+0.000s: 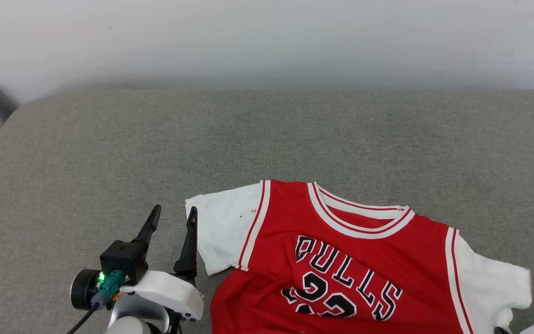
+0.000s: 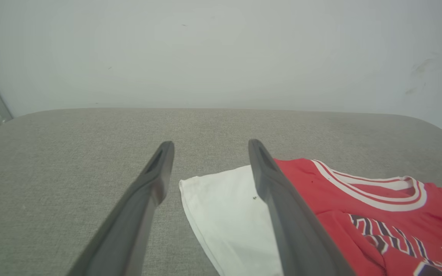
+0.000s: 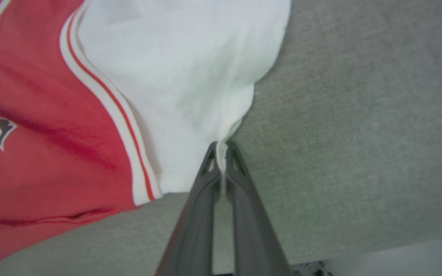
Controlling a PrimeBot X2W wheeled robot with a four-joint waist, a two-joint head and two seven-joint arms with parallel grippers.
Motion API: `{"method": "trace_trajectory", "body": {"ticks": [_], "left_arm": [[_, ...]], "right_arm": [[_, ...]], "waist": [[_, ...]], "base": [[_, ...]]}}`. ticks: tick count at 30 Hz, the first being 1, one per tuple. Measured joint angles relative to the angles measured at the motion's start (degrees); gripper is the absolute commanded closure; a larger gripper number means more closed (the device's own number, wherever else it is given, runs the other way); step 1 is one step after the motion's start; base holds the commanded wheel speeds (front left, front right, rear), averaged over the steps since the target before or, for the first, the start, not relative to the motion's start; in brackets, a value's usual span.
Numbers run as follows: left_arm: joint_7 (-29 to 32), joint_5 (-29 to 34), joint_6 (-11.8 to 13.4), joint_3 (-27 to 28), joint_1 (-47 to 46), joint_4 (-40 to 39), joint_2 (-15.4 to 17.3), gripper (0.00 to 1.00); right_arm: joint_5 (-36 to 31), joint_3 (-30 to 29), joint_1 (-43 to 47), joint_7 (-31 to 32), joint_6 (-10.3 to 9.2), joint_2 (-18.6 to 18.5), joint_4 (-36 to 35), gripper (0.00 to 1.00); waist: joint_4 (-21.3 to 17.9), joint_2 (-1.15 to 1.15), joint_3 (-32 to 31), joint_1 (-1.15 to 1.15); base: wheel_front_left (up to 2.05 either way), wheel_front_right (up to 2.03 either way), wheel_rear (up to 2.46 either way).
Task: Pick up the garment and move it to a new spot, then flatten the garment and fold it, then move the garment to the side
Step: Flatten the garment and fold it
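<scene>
**Red jersey, one sleeve pinched**

Item: garment (image 1: 341,260), red with white sleeves and black lettering, lying front-up on the grey padded surface (image 1: 267,134).

Right gripper (image 3: 221,147): fingers pressed together, with the edge of one white sleeve (image 3: 175,76) nipped between their tips.

Left gripper (image 1: 175,208): fingers spread wide, holding nothing. The other sleeve (image 2: 225,207) lies just beside the finger nearer the jersey, and its corner shows in the gap. The sleeve is not touching that finger.

Left pincer (image 2: 210,147) agape beside garment (image 2: 320,191)
</scene>
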Motion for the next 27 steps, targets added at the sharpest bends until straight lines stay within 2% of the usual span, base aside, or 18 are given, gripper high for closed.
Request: {"method": "trace_trajectory", "body": {"ticks": [1,2,3,4,10,14,17,21,27], "left_arm": [[0.0,0.0,0.0,-0.1,0.0,0.0,0.0,0.00],[0.0,0.0,0.1,-0.1,0.0,0.0,0.1,0.00],[0.1,0.0,0.1,-0.1,0.0,0.0,0.1,0.00],[0.2,0.0,0.1,-0.1,0.0,-0.1,0.2,0.00],[0.3,-0.2,0.2,-0.2,0.0,0.0,0.4,0.00],[0.4,-0.5,0.5,-0.2,0.2,0.0,0.5,0.00],[0.4,-0.8,0.7,-0.2,0.5,0.2,0.5,0.00],[0.6,-1.0,1.0,-0.2,1.3,0.3,0.6,0.00],[0.8,-1.3,1.6,0.2,2.3,0.1,1.4,0.00]], "right_arm": [[0.4,-0.5,0.0,-0.9,-0.01,0.1,1.3,1.00],[0.4,-0.6,-0.1,-2.2,0.00,0.2,2.5,0.85],[0.4,-0.5,-0.2,-3.5,0.00,0.3,3.7,0.52],[0.4,-0.2,-0.6,-4.7,0.00,0.3,4.7,0.00],[-0.1,-1.1,-3.1,-15.9,0.00,0.5,8.2,0.00],[-3.3,-3.8,-4.7,-23.7,-0.01,0.5,7.8,0.00],[-5.8,-3.6,-5.4,-28.7,-0.01,0.5,6.6,0.00],[-8.6,-0.8,-5.8,-33.7,-0.01,0.4,4.7,0.00],[-11.1,7.8,-5.8,-37.4,-0.01,0.4,0.6,0.00]], "waist": [[-0.2,0.00,0.0,0.00],[-0.3,0.00,0.1,0.00],[-0.4,0.00,0.1,0.00],[-0.5,0.00,0.2,0.00],[-0.7,0.00,-0.3,0.00],[-0.6,0.00,-1.2,0.00],[-0.3,0.00,-2.2,0.00],[0.2,0.00,-3.7,0.00],[0.4,0.00,-5.5,0.00]], "base": [[0.00,0.00,0.00],[0.00,0.00,0.00],[0.00,0.00,0.00],[0.00,0.00,0.00],[0.00,0.00,0.00],[0.00,0.00,0.00],[0.00,0.00,0.00],[0.00,0.00,0.00],[0.00,0.00,0.00]]}}
